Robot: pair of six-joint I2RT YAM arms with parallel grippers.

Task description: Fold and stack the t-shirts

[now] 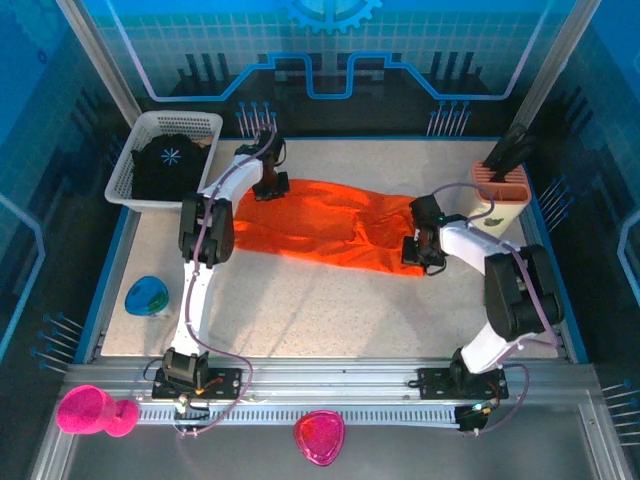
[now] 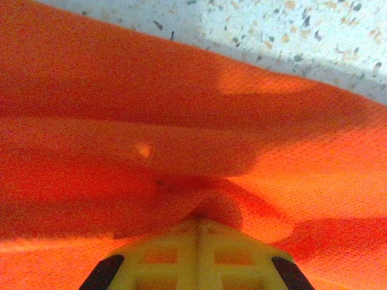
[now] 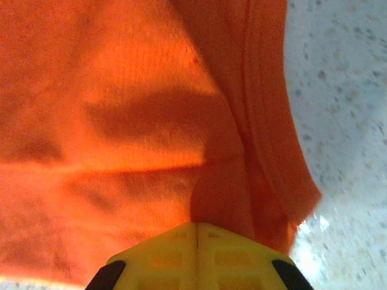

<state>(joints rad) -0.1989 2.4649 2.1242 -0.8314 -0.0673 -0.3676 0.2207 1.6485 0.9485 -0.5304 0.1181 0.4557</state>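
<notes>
Top external view finds the orange t-shirt (image 1: 330, 225) spread across the upper middle of the bench (image 1: 300, 310), left claw (image 1: 268, 189) clamped on its upper-left edge, right claw (image 1: 414, 254) clamped on its right end: the first fold appears to be in hand, and next both ends likely need lifting together, evenly.

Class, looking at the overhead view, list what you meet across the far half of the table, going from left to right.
white basket holding the black t-shirt → left gripper → orange t-shirt → right gripper → peach slotted holder
</notes>
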